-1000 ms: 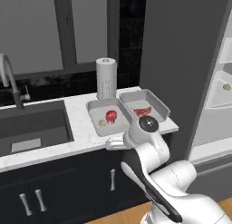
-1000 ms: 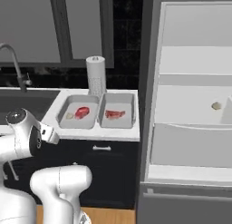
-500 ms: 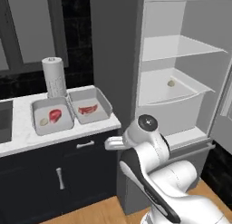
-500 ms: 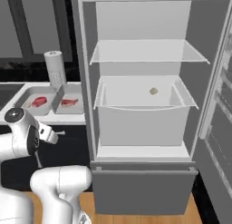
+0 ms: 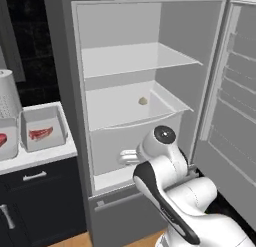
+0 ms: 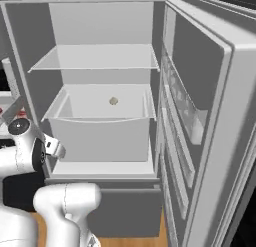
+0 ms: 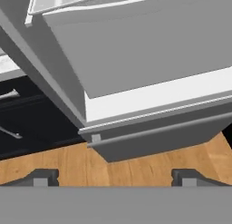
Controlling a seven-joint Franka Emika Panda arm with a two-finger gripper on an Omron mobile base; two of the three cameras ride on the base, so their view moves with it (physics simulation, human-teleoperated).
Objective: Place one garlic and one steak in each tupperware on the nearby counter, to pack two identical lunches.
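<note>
A small pale garlic (image 5: 143, 100) lies in the white fridge drawer (image 5: 165, 111); the right base view shows the same garlic (image 6: 113, 100). Two light-grey tupperware tubs stand on the counter (image 5: 37, 155) at the far left. The nearer tupperware (image 5: 45, 116) holds a red steak (image 5: 41, 133). The other tupperware (image 5: 12, 150) is cut off by the frame edge, with a bit of red steak (image 5: 1, 139) in it. My gripper (image 7: 114, 177) is open and empty, its fingertips (image 7: 43, 177) wide apart. It hangs low before the fridge, in front of the drawer.
The fridge stands open, its door (image 5: 230, 116) swung out to the right, with a bare shelf (image 5: 135, 58) above the drawer. A paper-towel roll (image 5: 7, 93) stands behind the tubs. Dark cabinets (image 5: 35, 201) and wooden floor (image 7: 136, 166) lie below.
The whole picture has shifted: the base has driven right, from facing the counter and tubs to facing the open fridge. The gripper has stayed open and empty.
</note>
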